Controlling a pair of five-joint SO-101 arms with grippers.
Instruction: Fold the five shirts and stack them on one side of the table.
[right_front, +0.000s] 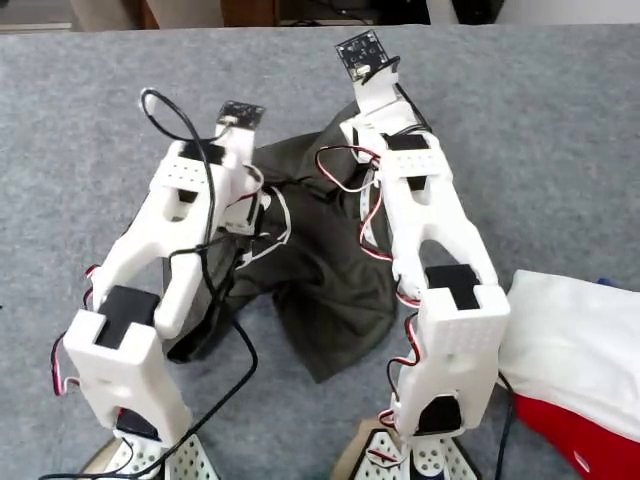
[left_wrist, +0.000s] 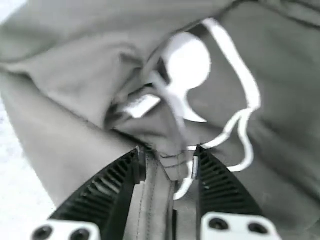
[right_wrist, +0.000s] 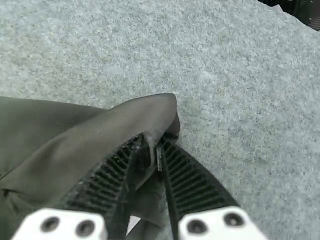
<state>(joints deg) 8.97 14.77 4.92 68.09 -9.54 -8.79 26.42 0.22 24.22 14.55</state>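
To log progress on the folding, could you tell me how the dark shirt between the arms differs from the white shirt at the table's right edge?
The dark shirt is olive with a white print; the white shirt looks plain. The dark shirt is crumpled and pinched by the right gripper; the white shirt lies flatter, untouched, over a red garment. Both rest on the grey table.

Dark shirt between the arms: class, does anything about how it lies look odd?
Yes. The dark shirt is crumpled into folds, not spread flat. The right pincer pinches a bunched fold of it, so it lies askew.
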